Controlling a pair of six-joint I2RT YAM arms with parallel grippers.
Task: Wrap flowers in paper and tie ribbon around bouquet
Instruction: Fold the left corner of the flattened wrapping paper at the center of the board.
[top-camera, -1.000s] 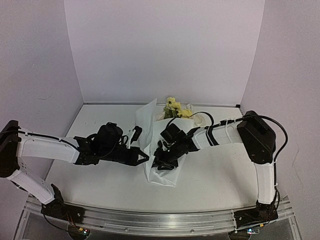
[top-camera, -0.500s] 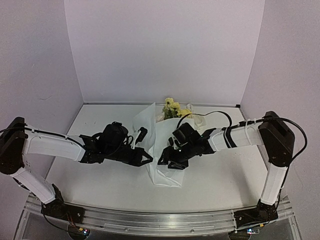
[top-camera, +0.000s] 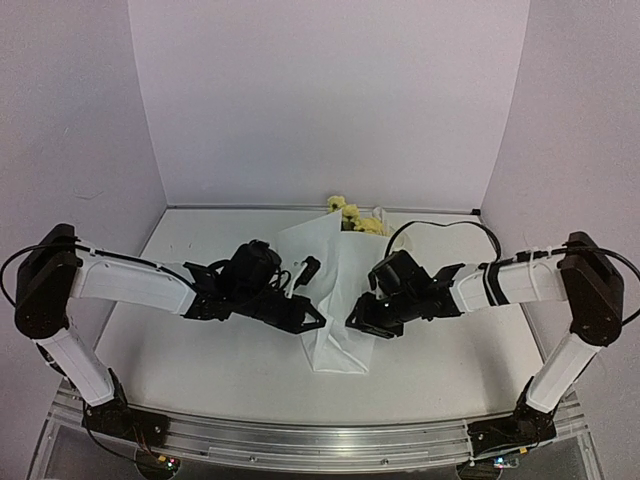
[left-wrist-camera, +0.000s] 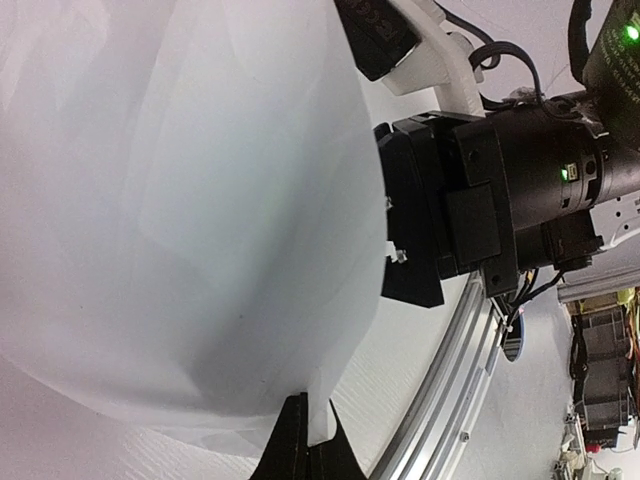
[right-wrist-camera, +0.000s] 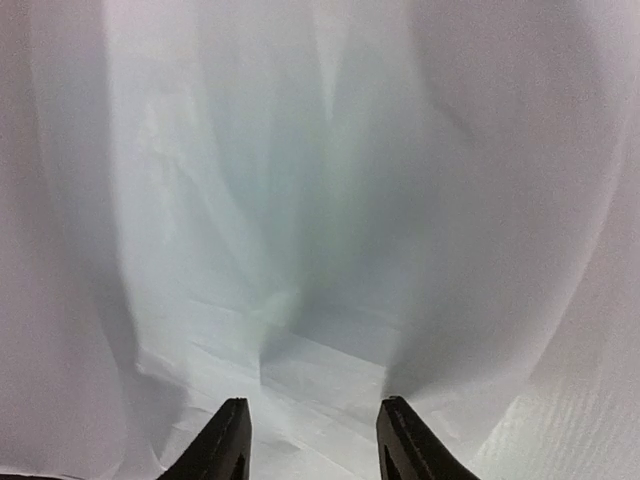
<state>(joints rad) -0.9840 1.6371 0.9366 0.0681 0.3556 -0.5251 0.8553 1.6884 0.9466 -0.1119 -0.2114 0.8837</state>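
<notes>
Top external view: the paper (top-camera: 335, 285) is lying folded into a rough cone at the middle of the table (top-camera: 200, 370), with the flowers (top-camera: 352, 215) peeking out of its far end. The left end effector (top-camera: 316, 322) and right end effector (top-camera: 356, 322) are meeting over its near part. I am judging the wrap as half done. To do it well, I should be keeping 1 flap pinned while folding the other snugly across the stems, sparing the blossoms. Compared with 1 second ago, both end effectors and the paper's near end are sitting further right.

Left wrist view: the left end effector is clenching the paper's edge.

Right wrist view: the right fingers (right-wrist-camera: 232, 440) are standing apart, released, with paper stretching beyond them.
</notes>
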